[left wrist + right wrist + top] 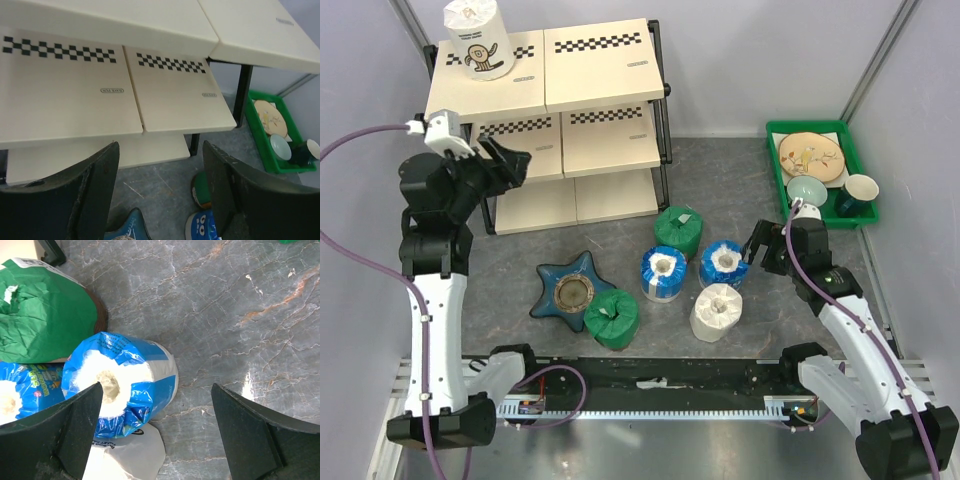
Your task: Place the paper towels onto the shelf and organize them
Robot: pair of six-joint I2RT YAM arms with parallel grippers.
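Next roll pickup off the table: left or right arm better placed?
Right. The right gripper hangs open by the nearer blue paper towel roll, which shows between its fingers in the wrist view. The left gripper, open and empty, is up at the shelf, far from it.

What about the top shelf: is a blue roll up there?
No, the only roll on top of the shelf is a white roll, standing at its back left corner.
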